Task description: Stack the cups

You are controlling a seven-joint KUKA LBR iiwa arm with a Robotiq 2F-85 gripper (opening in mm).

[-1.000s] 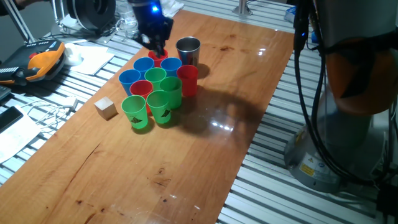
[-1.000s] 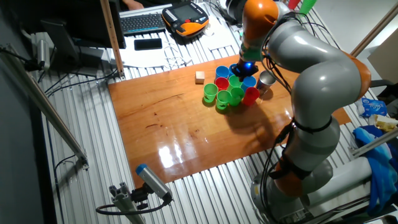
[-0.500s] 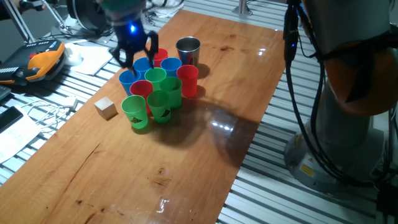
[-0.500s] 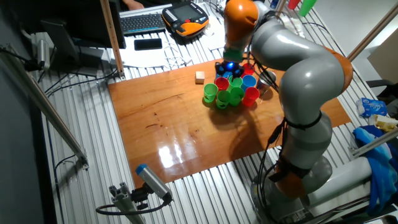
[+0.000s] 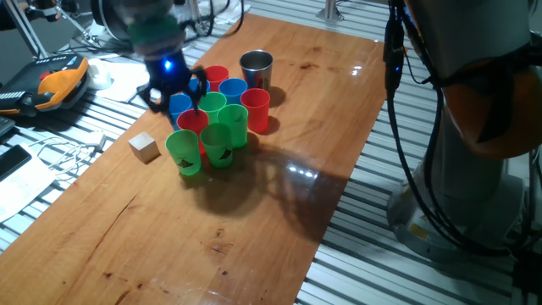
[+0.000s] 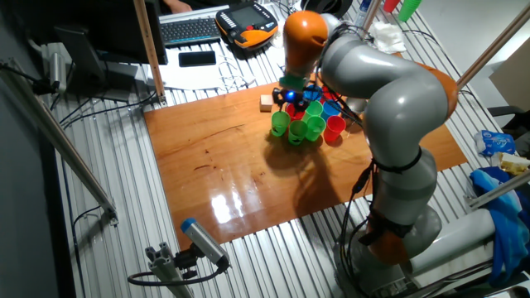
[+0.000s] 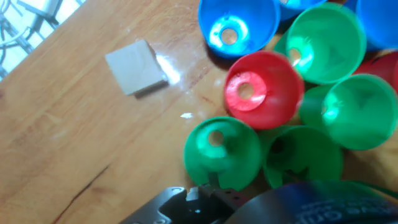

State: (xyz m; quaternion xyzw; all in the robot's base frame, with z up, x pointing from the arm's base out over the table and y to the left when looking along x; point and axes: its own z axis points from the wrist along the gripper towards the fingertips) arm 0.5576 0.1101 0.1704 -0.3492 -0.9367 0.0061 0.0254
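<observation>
Nearest the camera in one fixed view, two green cups stand side by side at the front of the cluster: the left green cup (image 5: 184, 152) and the logo cup (image 5: 218, 146), which carries a dark mark on its wall. Just behind them sit a red cup (image 5: 192, 120) and another green cup (image 5: 233, 124), with a third green one (image 5: 212, 104) touching them from behind. To the right of that group stands a taller-looking red cup (image 5: 255, 110). Farther back come a blue cup (image 5: 233, 87), a second blue cup (image 5: 179, 105) at the left edge of the cluster, and a red cup at the rear (image 5: 216, 75). The steel cup (image 5: 257, 69) stands farthest back, just beside the blue one.

All of them stand upright with their mouths up on the wooden table (image 5: 279, 195). Left of the front green cups, apart from them, lies a small wooden cube (image 5: 145, 146).

The gripper (image 5: 174, 89) hangs over the left edge of the cluster, above the second blue cup, its blue light glowing. Its fingers appear spread apart with nothing between them, though the frame is blurred there. The hand view looks down into the cup mouths, cube off to the left.
</observation>
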